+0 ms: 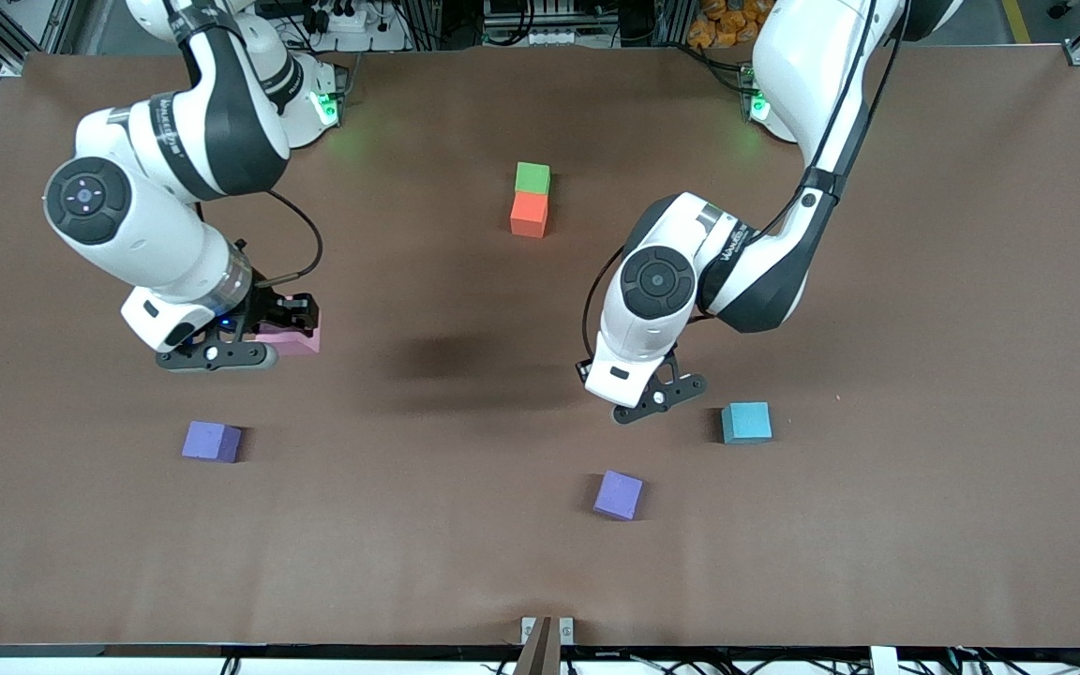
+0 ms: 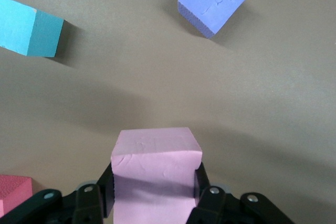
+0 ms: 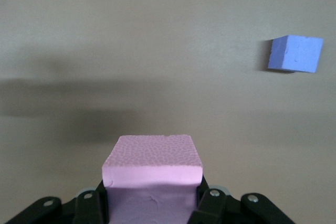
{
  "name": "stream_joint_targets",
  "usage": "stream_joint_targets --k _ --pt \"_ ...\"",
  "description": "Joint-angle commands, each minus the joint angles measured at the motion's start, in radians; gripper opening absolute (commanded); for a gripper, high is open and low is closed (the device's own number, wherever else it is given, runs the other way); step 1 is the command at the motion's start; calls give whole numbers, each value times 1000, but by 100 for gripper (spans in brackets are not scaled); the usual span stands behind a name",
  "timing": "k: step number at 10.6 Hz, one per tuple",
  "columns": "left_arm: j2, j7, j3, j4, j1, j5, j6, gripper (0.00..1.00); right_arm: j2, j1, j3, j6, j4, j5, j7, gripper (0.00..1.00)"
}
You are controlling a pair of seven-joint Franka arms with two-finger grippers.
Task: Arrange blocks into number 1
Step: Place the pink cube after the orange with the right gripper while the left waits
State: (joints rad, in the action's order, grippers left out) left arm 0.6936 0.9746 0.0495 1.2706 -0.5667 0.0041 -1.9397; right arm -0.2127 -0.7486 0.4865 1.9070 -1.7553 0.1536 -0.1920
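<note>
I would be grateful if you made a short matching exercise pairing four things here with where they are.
Things:
1. green block
2. orange block
3. cyan cube
4. pink block

Places:
A. held in the right gripper
B. next to the left gripper
C. farthest from the front camera
D. touching the green block, nearer the camera

Pairs: 1-C, 2-D, 3-B, 4-A

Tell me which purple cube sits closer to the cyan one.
The purple cube toward the left arm's end, nearest the front camera, just below the left gripper. The other purple cube lies near the right arm, away from the cyan cube.
</note>
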Motion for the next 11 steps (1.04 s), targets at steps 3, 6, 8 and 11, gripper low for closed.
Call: stream_joint_targets --k 3,6,8,11 --pt "-31 -27 0 32 2 -24 12 0 7 -79 -3 26 -29 -17 -124 0" --pt "-31 -27 0 32 4 -26 12 0 -36 -234 -5 122 -82 -12 -303 0" --pt "-35 -45 0 32 16 -36 13 0 -88 -355 -5 226 -136 -11 -441 0" --pt "-68 -190 1 32 95 -76 73 0 -164 -484 -5 259 -142 3 -593 0"
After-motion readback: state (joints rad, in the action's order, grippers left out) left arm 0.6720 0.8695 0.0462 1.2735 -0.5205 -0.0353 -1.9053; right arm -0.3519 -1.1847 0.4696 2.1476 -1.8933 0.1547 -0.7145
